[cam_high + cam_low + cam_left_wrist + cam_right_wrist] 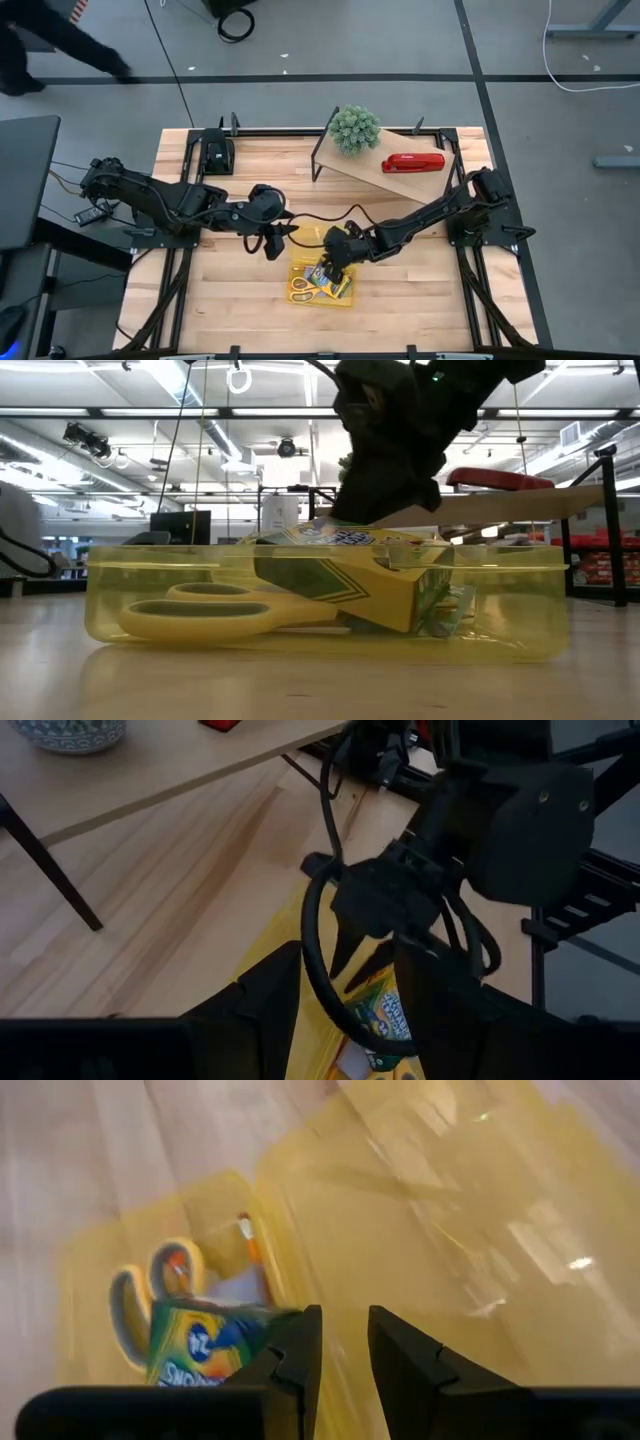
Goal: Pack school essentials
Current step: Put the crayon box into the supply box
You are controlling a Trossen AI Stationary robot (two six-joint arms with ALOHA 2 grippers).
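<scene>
A clear yellow tray [300, 300] [150, 590] sits near the table's middle. Lying in it are yellow-handled scissors [200, 615] [135, 1305], an orange pencil [248, 1240] and the green-and-yellow crayon box [350, 575] [205, 1345], which lies tilted, one end raised on the other items. My right gripper [335, 265] [345, 1345] hovers just above the box inside the tray, fingers slightly apart with nothing between them. My left gripper [278, 240] [345, 960] is open at the tray's far left corner. The pen, eraser and notepad do not show. My right gripper comes down into the tray from above, and the crayon box's upper end [250, 1335] lies right beside the outer side of one finger [300, 1345]. I cannot tell whether they touch.
A raised wooden shelf [400, 180] stands at the table's far right, carrying the round green plant [355, 128] and the red stapler [412, 162]. A black cable [320, 215] runs between the arms. Bare wood lies near and left of the tray. A person [60, 45] is beyond the far left corner.
</scene>
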